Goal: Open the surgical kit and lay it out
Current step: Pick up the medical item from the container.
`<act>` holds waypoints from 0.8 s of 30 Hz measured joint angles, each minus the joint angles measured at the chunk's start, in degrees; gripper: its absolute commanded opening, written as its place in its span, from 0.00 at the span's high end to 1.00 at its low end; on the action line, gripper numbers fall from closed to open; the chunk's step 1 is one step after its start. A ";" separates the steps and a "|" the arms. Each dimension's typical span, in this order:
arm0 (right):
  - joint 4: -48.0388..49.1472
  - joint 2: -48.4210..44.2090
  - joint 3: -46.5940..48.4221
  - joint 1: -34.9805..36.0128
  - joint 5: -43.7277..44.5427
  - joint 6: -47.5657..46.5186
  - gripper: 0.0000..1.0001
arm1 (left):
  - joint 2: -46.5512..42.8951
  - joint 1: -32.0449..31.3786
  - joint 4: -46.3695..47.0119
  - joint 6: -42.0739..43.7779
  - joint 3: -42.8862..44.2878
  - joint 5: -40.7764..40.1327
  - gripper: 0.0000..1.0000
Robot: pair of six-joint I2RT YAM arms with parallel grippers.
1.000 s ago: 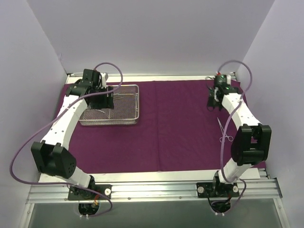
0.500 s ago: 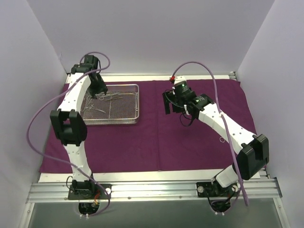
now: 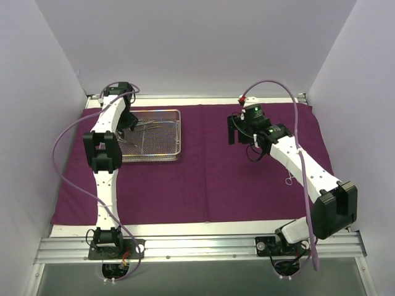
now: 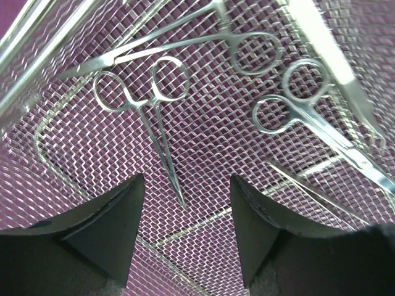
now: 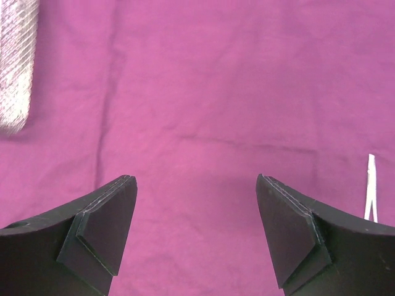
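The deep-purple cloth wrap [image 3: 203, 185] lies spread flat over the table. On its far left stands the silver wire-mesh tray [image 3: 178, 132] with several ring-handled steel instruments [image 4: 145, 105] lying on its mesh floor. My left gripper [image 4: 185, 206] hangs open just above them [image 3: 128, 126]; the tip of one slim instrument reaches between its fingers without touching either. My right gripper [image 5: 196, 209] is open and empty over bare cloth right of centre [image 3: 233, 132]. One instrument [image 3: 289, 180] lies on the cloth at the right, mostly hidden under the right arm; its tip [image 5: 370, 197] shows in the right wrist view.
White walls close in the table on the left, back and right. A metal rail [image 3: 197, 246] with both arm bases runs along the near edge. The tray's corner [image 5: 15, 61] shows at the left of the right wrist view.
The right arm swung from the far right corner towards the middle, then drew back a little to the right. The left arm straightened up while its gripper stayed over the tray.
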 measured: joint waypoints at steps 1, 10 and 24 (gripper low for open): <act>0.13 0.00 -0.02 -0.90 -0.31 0.13 0.20 | 0.00 0.00 -0.02 -0.94 -0.76 -0.15 0.34; 0.63 0.07 -0.31 -2.69 -1.55 1.05 0.20 | -2.23 1.33 4.00 -6.47 -11.54 1.09 0.40; 0.37 1.51 -0.28 -2.69 -1.79 1.53 0.20 | -5.57 2.93 13.35 -6.91 -19.08 6.19 0.98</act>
